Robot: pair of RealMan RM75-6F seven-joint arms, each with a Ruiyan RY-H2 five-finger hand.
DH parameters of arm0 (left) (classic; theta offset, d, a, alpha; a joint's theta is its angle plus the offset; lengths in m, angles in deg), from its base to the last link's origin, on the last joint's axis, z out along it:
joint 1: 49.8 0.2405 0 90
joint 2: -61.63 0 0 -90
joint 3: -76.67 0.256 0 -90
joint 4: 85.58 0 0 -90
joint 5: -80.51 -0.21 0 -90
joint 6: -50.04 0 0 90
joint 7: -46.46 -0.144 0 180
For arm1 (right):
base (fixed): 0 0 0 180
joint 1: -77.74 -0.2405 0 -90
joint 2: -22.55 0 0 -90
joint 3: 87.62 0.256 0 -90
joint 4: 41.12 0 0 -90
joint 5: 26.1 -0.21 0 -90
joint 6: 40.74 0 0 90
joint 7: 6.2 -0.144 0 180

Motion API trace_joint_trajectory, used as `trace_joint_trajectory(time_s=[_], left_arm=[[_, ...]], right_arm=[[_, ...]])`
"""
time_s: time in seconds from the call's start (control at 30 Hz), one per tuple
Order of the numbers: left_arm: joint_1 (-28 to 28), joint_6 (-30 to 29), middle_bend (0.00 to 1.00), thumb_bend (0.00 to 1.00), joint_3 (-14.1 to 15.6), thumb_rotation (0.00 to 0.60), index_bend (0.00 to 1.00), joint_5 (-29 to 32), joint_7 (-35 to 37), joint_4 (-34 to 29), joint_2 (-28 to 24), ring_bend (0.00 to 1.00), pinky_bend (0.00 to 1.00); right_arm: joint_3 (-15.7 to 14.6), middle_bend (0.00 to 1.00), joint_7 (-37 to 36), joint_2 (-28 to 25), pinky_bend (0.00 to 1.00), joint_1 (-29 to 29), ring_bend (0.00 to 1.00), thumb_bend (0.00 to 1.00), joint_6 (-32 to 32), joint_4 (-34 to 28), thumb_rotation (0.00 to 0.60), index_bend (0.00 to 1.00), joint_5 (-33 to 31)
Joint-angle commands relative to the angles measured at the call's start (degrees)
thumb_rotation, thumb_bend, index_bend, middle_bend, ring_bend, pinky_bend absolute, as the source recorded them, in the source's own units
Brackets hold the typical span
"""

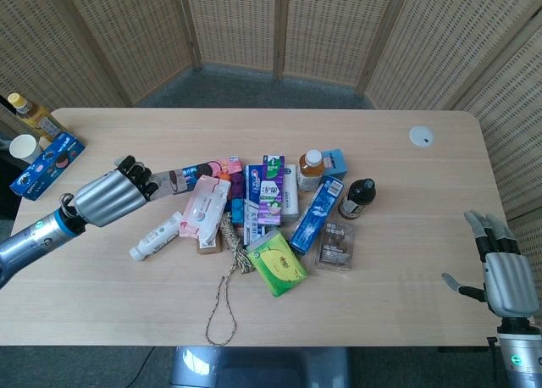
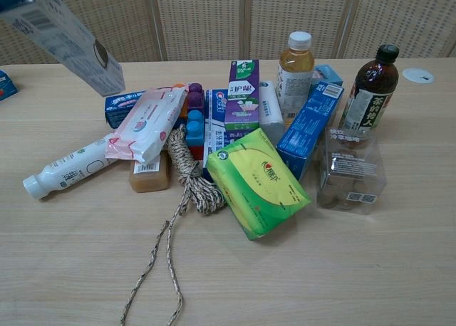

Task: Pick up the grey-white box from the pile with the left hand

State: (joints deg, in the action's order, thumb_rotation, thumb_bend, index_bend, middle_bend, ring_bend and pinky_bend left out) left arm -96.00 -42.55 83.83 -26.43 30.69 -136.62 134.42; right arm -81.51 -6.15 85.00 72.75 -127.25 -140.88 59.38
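Grey-white box (image 2: pixel 68 38) hangs tilted in the air above the worktop (image 2: pixel 299 283), up at the left of the pile, clear of everything lying below it in the chest view. From the head camera the left hand (image 1: pixel 114 193) has its fingers curled around the box, which sticks out to the right past them. Beneath it lie a white bottle (image 1: pixel 155 235) on its side and a pink wipes pack (image 1: pixel 206 206). Far across the worktop the right hand (image 1: pixel 504 274) holds nothing, fingers apart and pointing up, at the near right corner.
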Motion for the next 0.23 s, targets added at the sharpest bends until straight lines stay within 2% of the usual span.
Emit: trace_joint_trajectory(time_s=[0.03, 0.23], left_arm=[[-0.2, -1.0, 0.69, 0.07, -2.4, 0.6, 0.86, -0.2, -5.3, -9.8, -7.4, 0.63, 0.63], [0.4, -0.9, 0.69, 0.07, -4.5, 0.6, 0.86, -0.8, -8.4, -17.5, -13.0, 0.63, 0.63]], right_arm=[[-0.1, 0.0, -0.3, -0.2, 0.0, 0.1, 0.0, 0.0, -0.2, -0.2, 0.6, 0.0, 0.3], [-0.3, 0.0, -0.7, -0.6, 0.0, 0.3, 0.0, 0.0, -0.5, -0.7, 0.6, 0.0, 0.9]])
